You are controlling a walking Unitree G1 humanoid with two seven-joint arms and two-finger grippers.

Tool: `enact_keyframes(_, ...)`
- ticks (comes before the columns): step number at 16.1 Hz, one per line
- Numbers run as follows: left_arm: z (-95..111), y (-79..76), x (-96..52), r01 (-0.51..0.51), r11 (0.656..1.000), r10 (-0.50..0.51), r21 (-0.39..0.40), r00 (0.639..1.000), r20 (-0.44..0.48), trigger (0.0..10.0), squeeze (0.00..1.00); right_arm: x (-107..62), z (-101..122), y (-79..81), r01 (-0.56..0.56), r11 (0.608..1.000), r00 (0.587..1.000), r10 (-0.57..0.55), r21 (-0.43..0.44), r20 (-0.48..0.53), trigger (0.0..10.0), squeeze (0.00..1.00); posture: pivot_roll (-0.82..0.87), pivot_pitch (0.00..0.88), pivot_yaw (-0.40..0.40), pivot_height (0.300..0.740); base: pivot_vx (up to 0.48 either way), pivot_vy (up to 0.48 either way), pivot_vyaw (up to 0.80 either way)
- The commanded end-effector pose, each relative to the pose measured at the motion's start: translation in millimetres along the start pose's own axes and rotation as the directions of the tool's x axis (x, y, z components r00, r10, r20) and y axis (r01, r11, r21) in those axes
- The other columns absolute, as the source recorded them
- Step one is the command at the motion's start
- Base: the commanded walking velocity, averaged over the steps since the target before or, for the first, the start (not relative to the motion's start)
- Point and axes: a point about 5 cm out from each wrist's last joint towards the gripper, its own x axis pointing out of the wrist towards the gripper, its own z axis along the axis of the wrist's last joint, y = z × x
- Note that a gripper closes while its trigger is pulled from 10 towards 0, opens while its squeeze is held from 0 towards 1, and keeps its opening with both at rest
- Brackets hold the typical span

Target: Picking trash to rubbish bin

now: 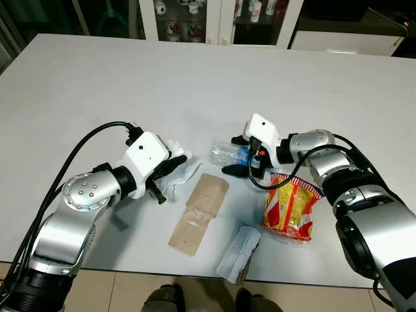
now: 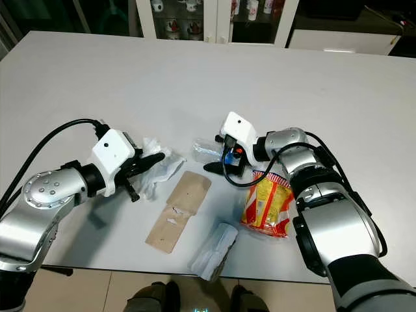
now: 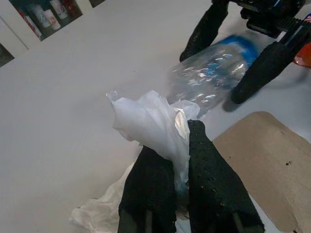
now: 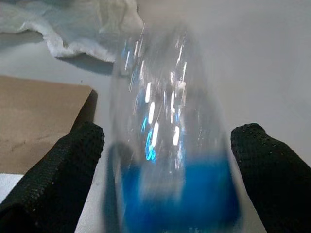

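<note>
The left gripper (image 3: 177, 160) is pinching the crumpled white tissue (image 3: 150, 121) above the table (image 1: 97, 78). The right gripper (image 4: 165, 141) is spread wide around the clear plastic bottle (image 1: 227, 155), which lies between its fingers but is not squeezed yet. The bottle is round and smooth – it could roll or squirt away. The thin tissue could tear or slip free.

Clear bottle (image 1: 229, 155) with blue label, brown cardboard (image 1: 198, 213), red-yellow striped packet (image 1: 290, 209).
</note>
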Motion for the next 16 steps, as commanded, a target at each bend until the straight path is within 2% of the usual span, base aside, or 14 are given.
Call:
enact_keyframes(1,6.1,-2.2,-1.2,0.024,1.000,-0.024,0.010,1.000,0.015,10.0,0.00,2.8,-7.7,4.9,-0.027,1.000,0.999,0.027,0.013,-0.036,10.0,0.00,0.20,0.177,-0.007,0.740,0.000,0.000,0.00)
enact_keyframes(4,9.4,0.6,1.3,0.012,1.000,-0.012,0.016,1.000,0.023,10.0,0.00,0.5,-8.6,3.2,-0.010,1.000,0.999,0.011,0.019,-0.035,9.8,0.00,0.19,0.172,-0.007,0.740,0.000,0.000,0.00)
enact_keyframes(6,9.7,0.9,2.3,0.008,1.000,-0.008,0.016,1.000,0.025,10.0,0.00,-2.1,-5.1,-0.5,0.015,1.000,1.000,-0.014,0.021,-0.017,0.0,0.00,0.19,0.168,-0.008,0.740,0.000,0.000,0.00)
enact_keyframes(16,12.1,3.3,9.7,-0.010,1.000,0.010,0.015,0.999,0.046,10.0,0.00,-5.4,-2.9,-3.6,0.043,0.999,0.999,-0.043,0.026,0.015,0.0,0.00,0.17,0.147,-0.013,0.740,0.000,0.000,0.00)
